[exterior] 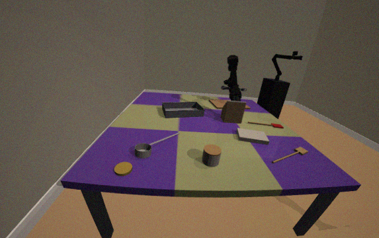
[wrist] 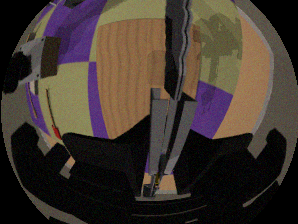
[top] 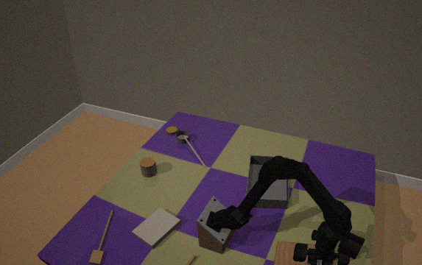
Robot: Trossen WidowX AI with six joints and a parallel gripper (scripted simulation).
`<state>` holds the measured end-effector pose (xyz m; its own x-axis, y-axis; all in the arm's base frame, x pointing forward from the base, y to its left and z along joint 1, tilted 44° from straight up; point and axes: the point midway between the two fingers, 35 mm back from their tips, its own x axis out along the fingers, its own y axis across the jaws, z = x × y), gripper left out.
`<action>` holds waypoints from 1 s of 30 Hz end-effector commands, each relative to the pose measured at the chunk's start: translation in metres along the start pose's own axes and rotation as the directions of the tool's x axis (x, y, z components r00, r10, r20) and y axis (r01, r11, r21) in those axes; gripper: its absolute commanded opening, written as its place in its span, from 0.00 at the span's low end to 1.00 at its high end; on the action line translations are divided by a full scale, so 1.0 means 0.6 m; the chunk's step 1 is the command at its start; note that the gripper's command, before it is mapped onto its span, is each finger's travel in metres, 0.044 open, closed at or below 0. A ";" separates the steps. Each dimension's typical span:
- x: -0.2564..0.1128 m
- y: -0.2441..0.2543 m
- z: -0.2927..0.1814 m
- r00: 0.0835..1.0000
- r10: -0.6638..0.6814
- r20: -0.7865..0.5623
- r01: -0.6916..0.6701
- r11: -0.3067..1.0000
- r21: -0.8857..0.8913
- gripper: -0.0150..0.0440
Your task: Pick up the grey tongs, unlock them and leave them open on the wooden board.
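Note:
My gripper (top: 319, 255) (wrist: 157, 118) is shut on the grey tongs (top: 319, 262) (wrist: 156, 131). In the wrist view the two long arms of the tongs run up from between the black fingers, close together, and their scalloped part leaves the frame at the top. The small hinge end is low in that view. The lock's state cannot be made out. The wooden board (top: 281, 254) (exterior: 216, 104) (wrist: 127, 75) lies flat beneath the held tongs, which are above it. The roasting tin (top: 269, 203) (exterior: 184, 113) stands away from them, with no tongs across it.
The arm's mounting block (top: 212, 243) (exterior: 233, 113) (wrist: 49, 57) stands near the board. A pale slab (top: 156, 226) (exterior: 252, 135), a lidded can (top: 148, 168) (exterior: 211, 156), a small pan (top: 183, 137) (exterior: 143, 151) and a red spatula (exterior: 277, 125) (wrist: 56, 131) are farther off.

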<state>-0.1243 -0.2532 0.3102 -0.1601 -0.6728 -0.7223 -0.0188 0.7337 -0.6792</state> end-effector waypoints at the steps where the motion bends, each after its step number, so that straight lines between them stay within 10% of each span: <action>1: -0.012 -0.005 0.001 1.000 -0.027 0.006 0.027 1.000 -0.010 0.00; 30: 0.049 -0.010 -0.003 1.000 -0.028 0.007 0.028 1.000 -0.009 0.00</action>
<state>-0.1288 -0.2732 0.2968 -0.1462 -0.6953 -0.7037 -0.0348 0.7145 -0.6988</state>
